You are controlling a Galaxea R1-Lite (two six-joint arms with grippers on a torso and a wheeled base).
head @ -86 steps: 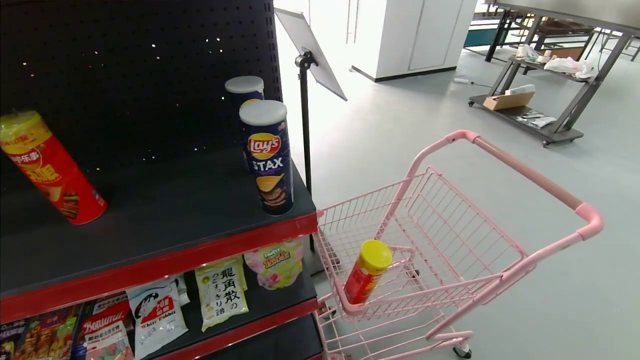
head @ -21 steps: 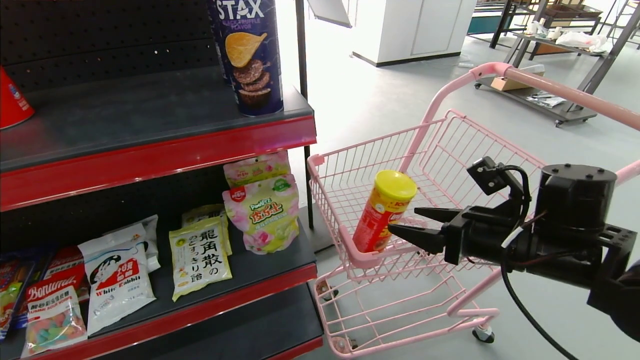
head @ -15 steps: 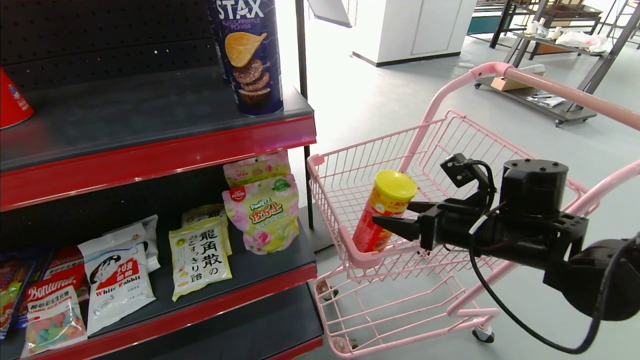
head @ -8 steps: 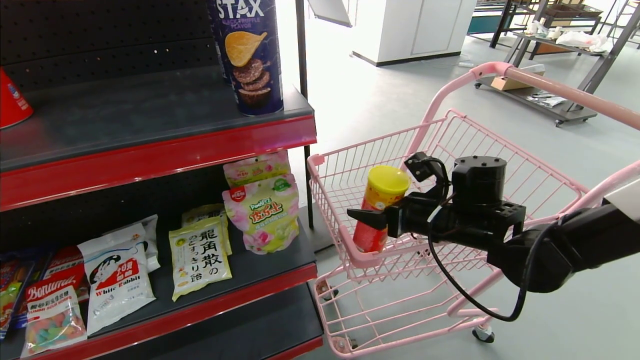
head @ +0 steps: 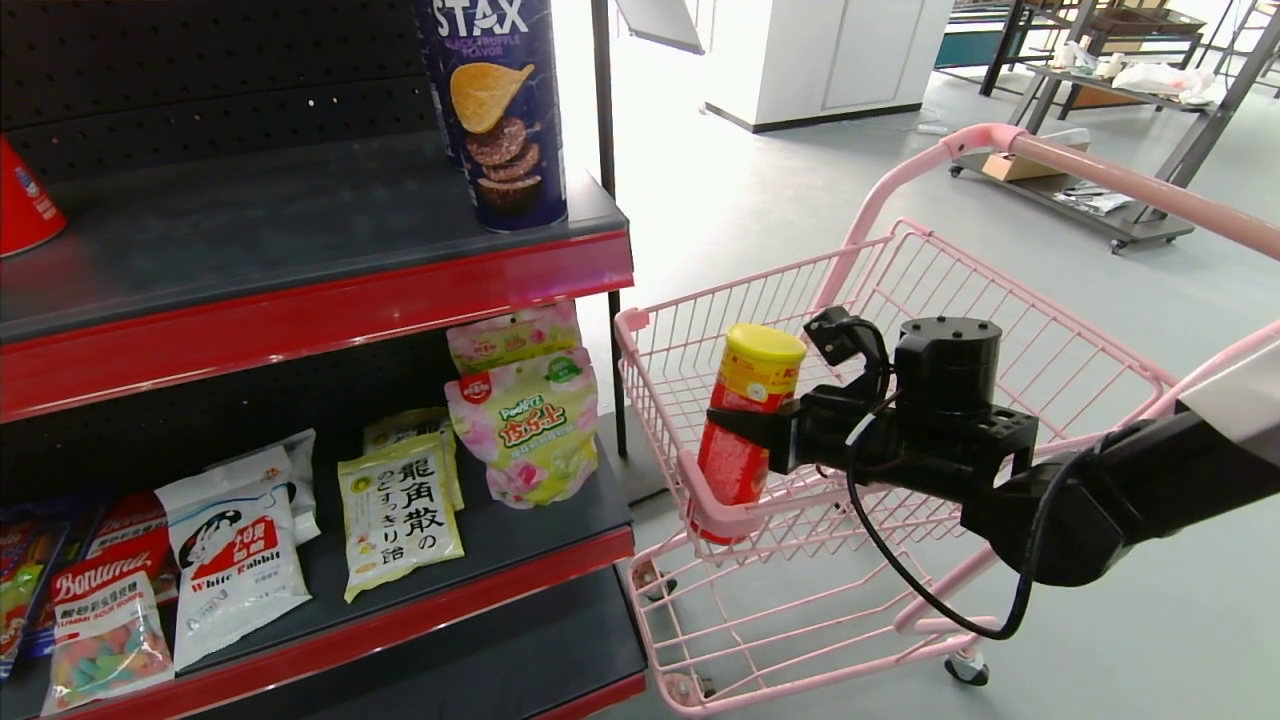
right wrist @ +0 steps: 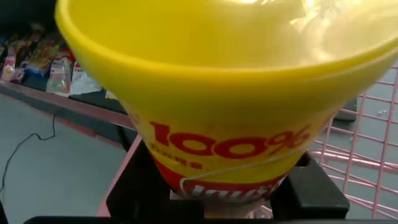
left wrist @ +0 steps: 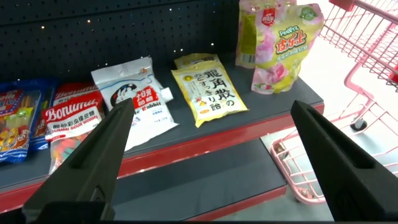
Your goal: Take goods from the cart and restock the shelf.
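Note:
A red chip can with a yellow lid (head: 748, 385) stands nearly upright in the front corner of the pink cart (head: 1120, 188). My right gripper (head: 742, 428) reaches into the cart from the right and is shut on the can's middle. Seen from the right wrist, the can (right wrist: 217, 124) sits between the dark fingers (right wrist: 140, 190). My left gripper (left wrist: 212, 104) is open with nothing in it, and faces the lower shelf of snack bags (left wrist: 208, 90). The upper shelf (head: 300, 200) carries a tall dark blue chip can (head: 500, 110) at its right end.
A red can's base (head: 25, 200) shows at the upper shelf's far left, with bare board between it and the blue can. Several snack bags (head: 400, 510) lie on the lower shelf. A thin black stand pole (head: 605, 150) rises between shelf and cart. Racks stand far back right.
My right gripper moved left into the cart and shut on the red can. The can went from leaning to nearly upright. The view dropped and moved closer since the oldest frame.

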